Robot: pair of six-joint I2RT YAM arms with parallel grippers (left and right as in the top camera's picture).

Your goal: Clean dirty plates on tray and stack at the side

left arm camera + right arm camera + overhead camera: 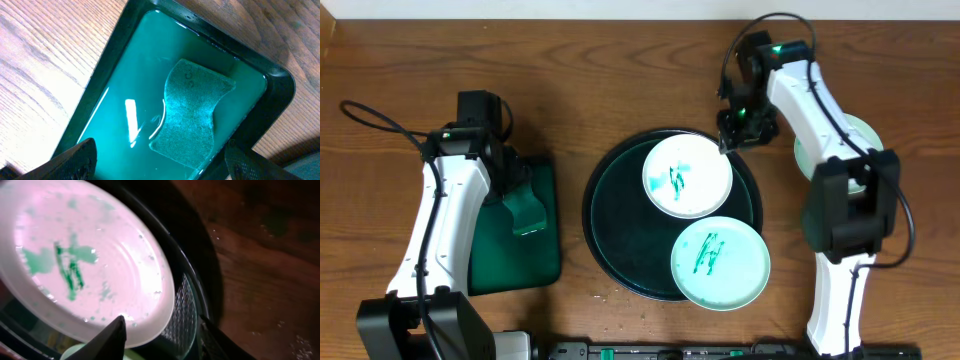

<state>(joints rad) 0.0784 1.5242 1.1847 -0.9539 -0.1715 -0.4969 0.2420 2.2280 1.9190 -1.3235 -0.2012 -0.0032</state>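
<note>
Overhead: the right gripper (733,138) sits at the far rim of the white plate (687,175) on the tray (608,205). Left wrist: the left gripper (160,167) is spread wide above the soft sponge (192,117). Right wrist: jaws apart, straddling the rim. The plate looks stiff, light and probably slick, so pinch the edge.

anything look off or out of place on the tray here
The pale green plate sits partly off the black tray, overhanging its lower right rim instead of lying flat inside like the white plate. Both plates carry green smears. Nothing looks broken, but there are small wet drops on the table.
</note>
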